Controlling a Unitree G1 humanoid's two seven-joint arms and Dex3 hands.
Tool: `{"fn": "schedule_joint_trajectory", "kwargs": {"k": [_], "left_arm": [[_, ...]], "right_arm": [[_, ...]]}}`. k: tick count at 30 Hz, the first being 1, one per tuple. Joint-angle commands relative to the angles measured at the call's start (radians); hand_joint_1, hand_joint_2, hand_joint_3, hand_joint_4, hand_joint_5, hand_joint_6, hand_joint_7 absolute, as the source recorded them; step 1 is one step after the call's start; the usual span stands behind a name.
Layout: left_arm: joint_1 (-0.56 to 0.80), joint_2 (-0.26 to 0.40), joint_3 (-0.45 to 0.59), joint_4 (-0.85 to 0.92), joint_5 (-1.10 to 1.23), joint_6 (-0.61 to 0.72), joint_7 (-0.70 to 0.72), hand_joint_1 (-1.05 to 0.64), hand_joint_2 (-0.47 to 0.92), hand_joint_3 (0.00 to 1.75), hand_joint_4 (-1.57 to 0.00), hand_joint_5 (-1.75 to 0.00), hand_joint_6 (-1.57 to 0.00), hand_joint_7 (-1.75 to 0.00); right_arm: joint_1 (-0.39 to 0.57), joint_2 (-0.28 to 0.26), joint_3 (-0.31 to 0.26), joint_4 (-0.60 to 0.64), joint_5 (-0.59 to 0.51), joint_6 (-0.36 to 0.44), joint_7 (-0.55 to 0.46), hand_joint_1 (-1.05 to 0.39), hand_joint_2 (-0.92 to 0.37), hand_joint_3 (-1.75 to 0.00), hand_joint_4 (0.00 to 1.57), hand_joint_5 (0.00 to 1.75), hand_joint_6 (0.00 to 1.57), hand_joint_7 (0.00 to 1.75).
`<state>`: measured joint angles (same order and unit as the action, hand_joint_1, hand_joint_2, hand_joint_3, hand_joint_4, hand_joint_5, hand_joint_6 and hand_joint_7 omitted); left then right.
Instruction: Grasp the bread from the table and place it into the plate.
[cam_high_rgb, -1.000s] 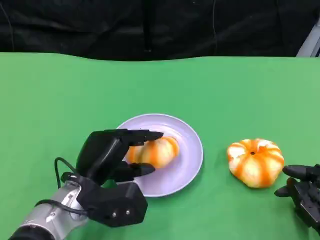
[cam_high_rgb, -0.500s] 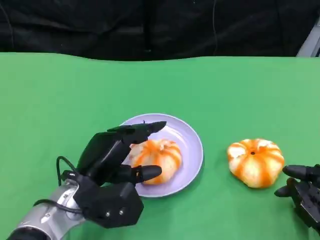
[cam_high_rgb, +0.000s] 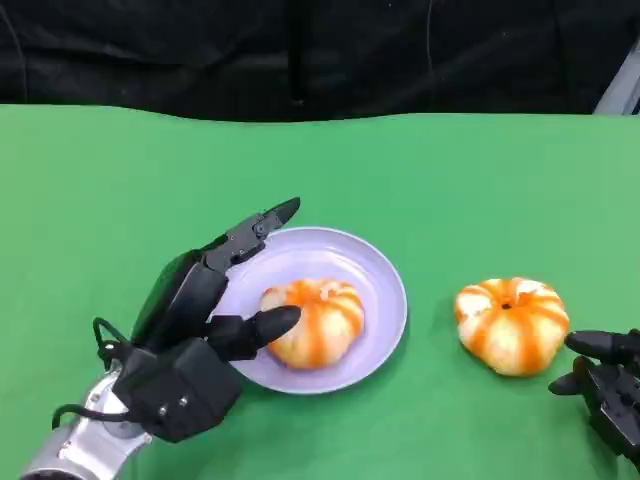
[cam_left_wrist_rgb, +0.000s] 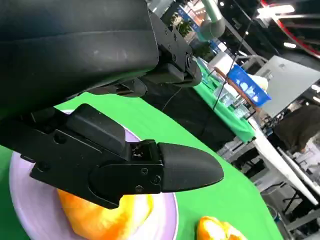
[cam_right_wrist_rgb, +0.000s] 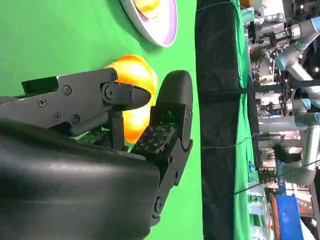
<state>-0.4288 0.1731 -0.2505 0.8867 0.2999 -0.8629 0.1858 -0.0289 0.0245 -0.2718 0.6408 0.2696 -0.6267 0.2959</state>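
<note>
Since the earlier frames your left hand (cam_high_rgb: 205, 320) has let go of the bread (cam_high_rgb: 313, 321) and drawn back; its fingers are now spread apart, holding nothing. Head view: that bread lies on the plate (cam_high_rgb: 378, 272), with one fingertip just beside it. A second bread (cam_high_rgb: 511, 325) sits on the green table (cam_high_rgb: 120, 190), well to the right of the plate. Your right hand (cam_high_rgb: 608, 388) rests near this second bread, apart from it.

Left wrist view: spread fingers (cam_left_wrist_rgb: 165, 170) above the plate (cam_left_wrist_rgb: 20, 210) and bread (cam_left_wrist_rgb: 107, 215).

Right wrist view: you see fingers (cam_right_wrist_rgb: 170, 115) loosely open, empty, the second bread (cam_right_wrist_rgb: 132, 95) beyond them.
</note>
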Motion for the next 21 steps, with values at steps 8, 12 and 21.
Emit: {"fn": "schedule_joint_trajectory", "kwargs": {"k": [8,12,21], "left_arm": [[0.039,-0.062,0.171,-0.009,-0.319,-0.12,-0.251,-0.8,0.92,0.52,-0.48,-0.04,-0.42,-0.03],[0.039,-0.072,0.195,-0.009,-0.319,-0.12,-0.279,-0.8,0.92,0.51,-0.48,-0.03,-0.42,-0.02],[0.105,-0.096,0.31,-0.079,-0.555,-0.048,-0.455,-0.68,0.92,0.42,-0.58,-0.04,-0.48,-0.03]], "right_arm": [[0.001,-0.017,-0.007,0.012,0.004,-0.007,-0.005,0.01,-0.92,-0.42,0.7,1.32,0.9,0.67],[0.0,-0.017,-0.007,0.012,0.004,-0.007,-0.005,0.01,-0.92,-0.42,0.7,1.33,0.9,0.68],[0.004,-0.019,-0.005,0.005,0.003,-0.01,-0.008,0.0,-0.92,-0.43,0.67,1.33,0.88,0.69]]}}
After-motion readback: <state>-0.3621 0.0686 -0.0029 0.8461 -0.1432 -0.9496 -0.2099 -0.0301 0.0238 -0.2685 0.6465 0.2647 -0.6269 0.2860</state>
